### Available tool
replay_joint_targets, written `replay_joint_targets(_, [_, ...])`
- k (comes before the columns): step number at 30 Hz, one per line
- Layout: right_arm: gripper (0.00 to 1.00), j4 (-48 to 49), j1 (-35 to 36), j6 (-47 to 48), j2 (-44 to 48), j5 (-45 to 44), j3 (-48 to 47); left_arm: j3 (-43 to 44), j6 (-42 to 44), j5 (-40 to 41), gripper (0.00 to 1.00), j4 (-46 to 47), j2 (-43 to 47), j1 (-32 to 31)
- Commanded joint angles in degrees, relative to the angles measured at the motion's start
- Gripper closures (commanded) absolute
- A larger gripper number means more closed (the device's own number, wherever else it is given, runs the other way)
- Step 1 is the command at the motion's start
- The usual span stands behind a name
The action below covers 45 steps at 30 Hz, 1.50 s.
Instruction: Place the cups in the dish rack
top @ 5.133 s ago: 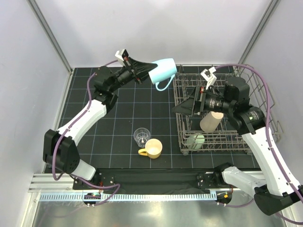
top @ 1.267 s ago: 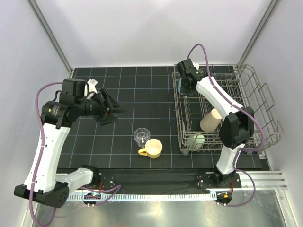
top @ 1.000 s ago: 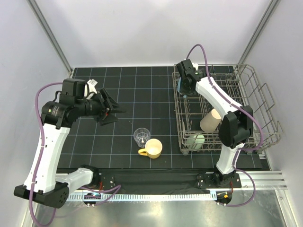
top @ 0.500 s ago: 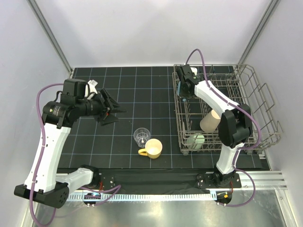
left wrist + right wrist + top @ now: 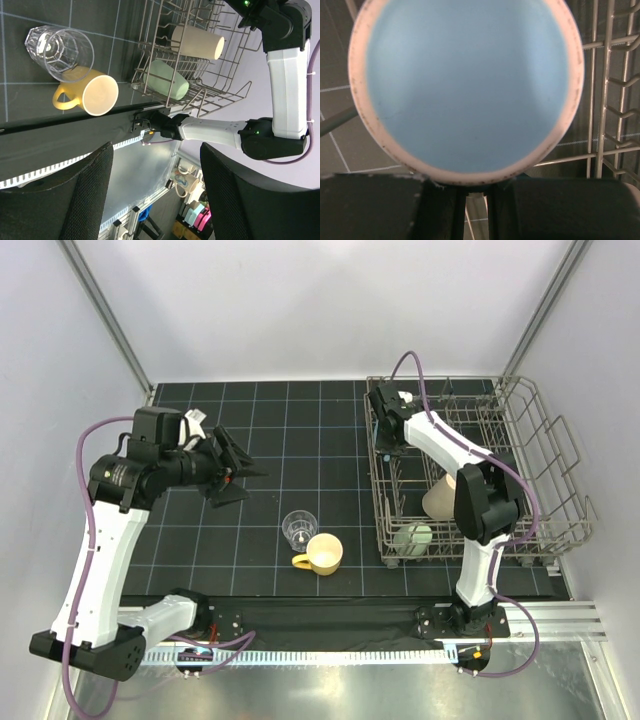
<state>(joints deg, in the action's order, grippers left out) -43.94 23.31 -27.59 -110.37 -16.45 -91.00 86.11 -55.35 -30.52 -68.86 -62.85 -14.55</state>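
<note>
The right arm [image 5: 450, 445] is hiding nearly all of the blue cup [image 5: 465, 90] from above, at the far-left corner of the dish rack [image 5: 560, 455] on the right side of the bench [image 5: 300, 440]. The wrist view is showing only its round base. Whether the right gripper [image 5: 465, 200] is clamping it cannot be told. The left gripper [image 5: 157, 150] is hanging spread apart, empty, near the left edge.

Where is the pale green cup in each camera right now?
Top external: pale green cup sits in the dish rack's near-left corner.
Left wrist: the cup is upper middle, in the rack, below the tan tumbler.
Right wrist: absent; the light blue cup fills it.
Shared landmark: the dish rack's wires, in all three.
</note>
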Motion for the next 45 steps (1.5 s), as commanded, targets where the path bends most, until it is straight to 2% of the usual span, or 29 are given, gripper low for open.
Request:
replay_joint_targets(1, [0.86, -0.9, 0.4, -1.5, 1.1, 0.6, -0.2, 1.3, -0.5, -1.2, 0.31, 0.6, 1.8, 0.1])
replay_joint_targets(4, [0.68, -1.1, 0.5, -1.4, 1.7, 0.8, 0.2, 0.0, -1.7, -1.7, 0.31, 2.1, 2.8, 0.1])
replay_joint_targets(5, [0.55, -1.4, 0.5, -1.1, 2.0, 0.8, 0.3, -0.4, -2.0, -1.8, 0.31, 3.1, 3.1, 0.1])
replay_joint_targets(8, [0.36, -1.9, 0.5, -0.5, 3.5, 0.7, 0.6, -1.5, -3.3, -1.9, 0.29, 4.0, 4.0, 0.1])
replay_joint_targets(11, [0.29, -2.5, 0.5, -0.4, 5.9, 1.2, 1.0, -2.8, -4.3, -1.8, 0.28, 5.1, 4.8, 0.0])
replay_joint_targets(21, [0.28, -4.9, 1.3, 1.1, 13.2, 6.9, 1.9, -9.5, -8.6, -3.1, 0.29, 11.8, 5.9, 0.1])
replay_joint_targets(30, [0.32, -5.5, 1.2, 2.5, 10.3, 7.7, -1.9, -11.1, -9.9, -3.3, 0.3, 13.4, 6.4, 0.1])
replay_joint_targets(34, [0.31, -4.1, -0.4, 7.4, 8.2, 12.9, -3.7, -11.2, -10.1, -2.5, 0.29, 13.4, 7.2, 0.1])
replay_joint_targets(36, [0.31, -4.0, -2.6, 8.8, 7.0, 18.3, -4.9, -11.1, -10.0, -2.3, 0.3, 13.4, 7.2, 0.1])
replay_joint_targets(41, [0.31, -9.0, -6.8, 10.5, 0.5, 28.6, -9.5, -10.9, -9.9, -2.5, 0.3, 13.9, 6.3, 0.0])
replay_joint_targets(45, [0.28, -9.5, -6.9, 9.5, 0.8, 31.5, -12.1, -11.0, -10.0, -2.8, 0.3, 14.7, 5.2, 0.0])
